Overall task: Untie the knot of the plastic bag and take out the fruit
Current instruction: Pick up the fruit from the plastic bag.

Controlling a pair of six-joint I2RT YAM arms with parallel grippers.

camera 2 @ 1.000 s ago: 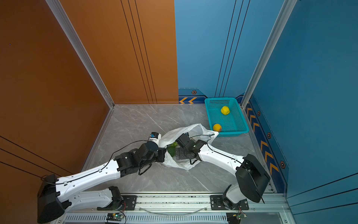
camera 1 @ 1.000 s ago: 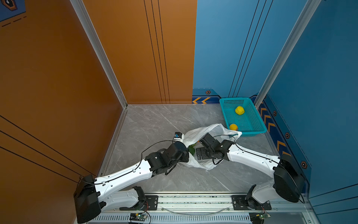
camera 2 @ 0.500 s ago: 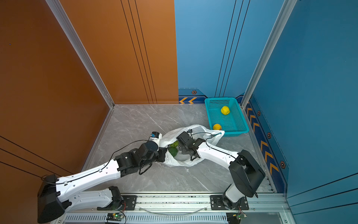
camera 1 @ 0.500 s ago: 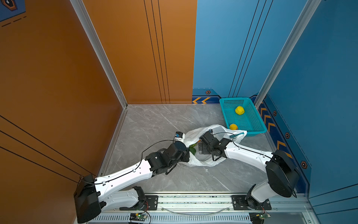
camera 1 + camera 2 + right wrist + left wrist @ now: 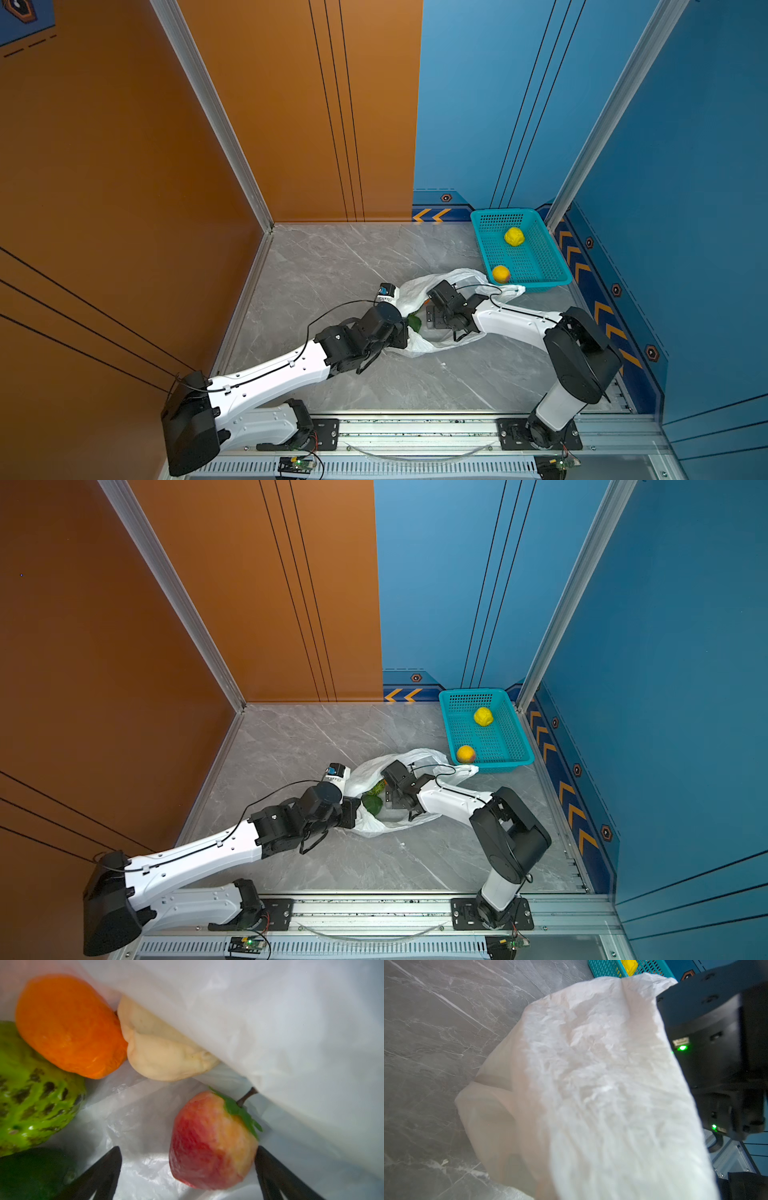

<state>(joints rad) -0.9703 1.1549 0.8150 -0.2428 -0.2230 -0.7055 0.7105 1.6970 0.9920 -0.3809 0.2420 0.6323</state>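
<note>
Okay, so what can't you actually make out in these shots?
Left arm's jaws: hidden in both top views by its own wrist, in the left wrist view by the bag; what they pinch is unseen.
Fruit count: a bag fold covers part of the cream piece; the right wrist view's edge cuts off the dark green one.
Red fruit: blur hides whether the open right jaws touch it.

Left gripper (image 5: 405,332) tips hidden in bag (image 5: 459,276) plastic at bag's 8 o'clock edge. Cream fruit (image 5: 164,1051) half under fold. Dark green fruit (image 5: 31,1174) blurred, cut off.
</note>
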